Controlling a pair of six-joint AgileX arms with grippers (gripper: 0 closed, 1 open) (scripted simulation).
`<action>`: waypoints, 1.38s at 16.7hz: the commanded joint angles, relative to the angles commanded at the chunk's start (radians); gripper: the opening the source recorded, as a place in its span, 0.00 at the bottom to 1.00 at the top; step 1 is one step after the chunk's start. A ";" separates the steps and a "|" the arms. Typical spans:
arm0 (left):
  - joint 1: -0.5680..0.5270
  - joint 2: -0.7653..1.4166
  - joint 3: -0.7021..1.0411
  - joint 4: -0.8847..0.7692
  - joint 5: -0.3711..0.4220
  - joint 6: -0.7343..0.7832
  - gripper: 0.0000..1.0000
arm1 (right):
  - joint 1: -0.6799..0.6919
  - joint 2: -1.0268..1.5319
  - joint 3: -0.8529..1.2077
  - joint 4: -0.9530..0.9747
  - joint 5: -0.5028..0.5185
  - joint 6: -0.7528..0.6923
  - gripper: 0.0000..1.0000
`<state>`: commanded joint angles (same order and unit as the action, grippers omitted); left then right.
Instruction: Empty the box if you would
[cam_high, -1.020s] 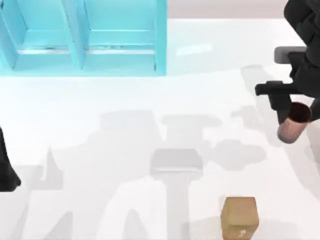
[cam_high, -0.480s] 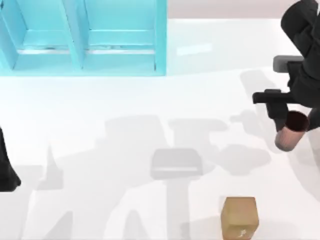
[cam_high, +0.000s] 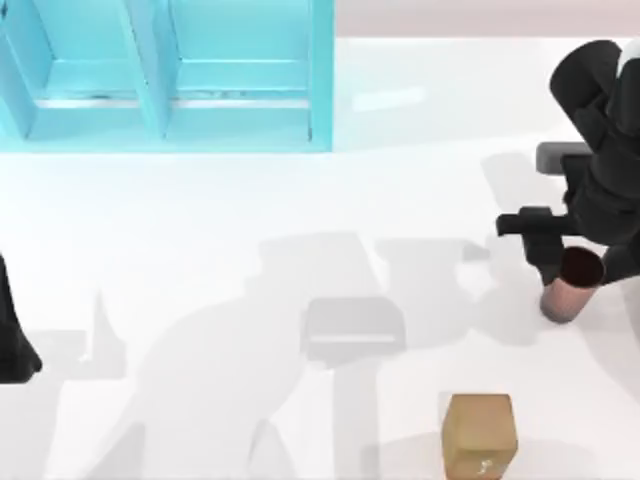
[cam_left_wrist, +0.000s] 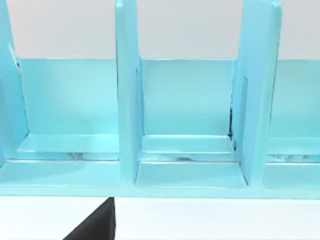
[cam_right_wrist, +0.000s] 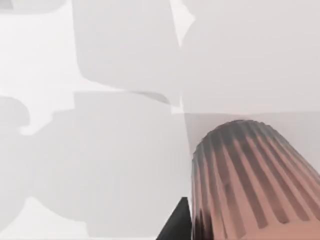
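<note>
Reddish-brown and ribbed, the cup (cam_high: 570, 290) hangs pinched in the right gripper (cam_high: 556, 270) near the table's (cam_high: 200, 220) right edge, mouth up and tilted only slightly, its base low over the surface. The coming move, I judge, is straight down to set it there. The turquoise box (cam_high: 165, 75) sits well apart at the far-left corner. A tan block (cam_high: 480, 432) lies by the near edge. The left arm (cam_high: 12, 335) stays parked at the left edge.
</note>
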<state>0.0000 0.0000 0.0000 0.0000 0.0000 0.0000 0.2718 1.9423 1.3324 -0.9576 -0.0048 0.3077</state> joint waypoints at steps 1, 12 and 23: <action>0.000 0.000 0.000 0.000 0.000 0.000 1.00 | 0.000 0.000 0.000 0.000 0.000 0.000 0.00; 0.000 0.000 0.000 0.000 0.000 0.000 1.00 | 0.000 0.000 0.000 0.000 0.000 0.000 0.83; 0.000 0.000 0.000 0.000 0.000 0.000 1.00 | -0.001 0.000 0.000 0.000 0.000 0.000 1.00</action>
<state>0.0000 0.0000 0.0000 0.0000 0.0000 0.0000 0.2704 1.9423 1.3326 -0.9578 -0.0048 0.3077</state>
